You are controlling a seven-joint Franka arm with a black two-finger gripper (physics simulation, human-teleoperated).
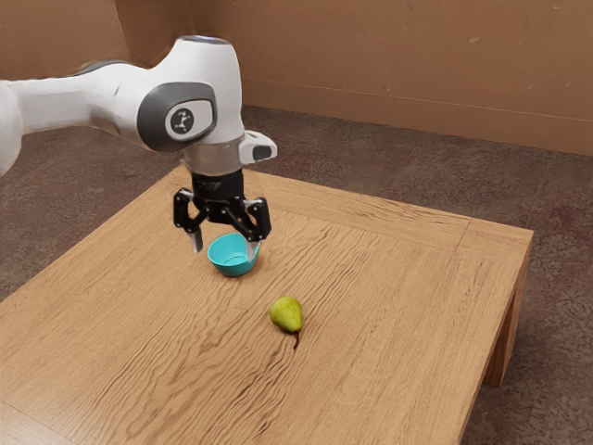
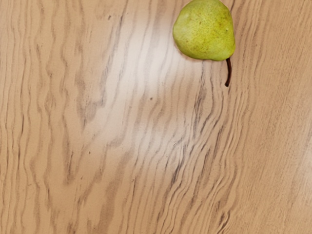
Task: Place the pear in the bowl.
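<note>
On the wooden table (image 1: pixel 389 352), the yellow-green pear (image 1: pixel 287 315) lay toward the exterior view's right and foreground from the black two-finger gripper (image 1: pixel 223 247), its jaws empty and spread; the dark stem (image 2: pixel 228 72) pointed away from the round turquoise bowl (image 1: pixel 232 269).

Looks like a plain indoor room, most likely in a home, though impossible to pin down to one kind. Has bare brown walls (image 1: pixel 398 46), faintly marked, with a skirting board (image 1: pixel 445 119) running along the bottom. Has a dark, mottled floor (image 1: pixel 565 278), rather like carpet. Holds a light-brown wooden surface (image 1: pixel 417 297) with bold wavy grain and a thick leg (image 1: pixel 505 348), closer to household furniture than to workshop or lab fittings
</note>
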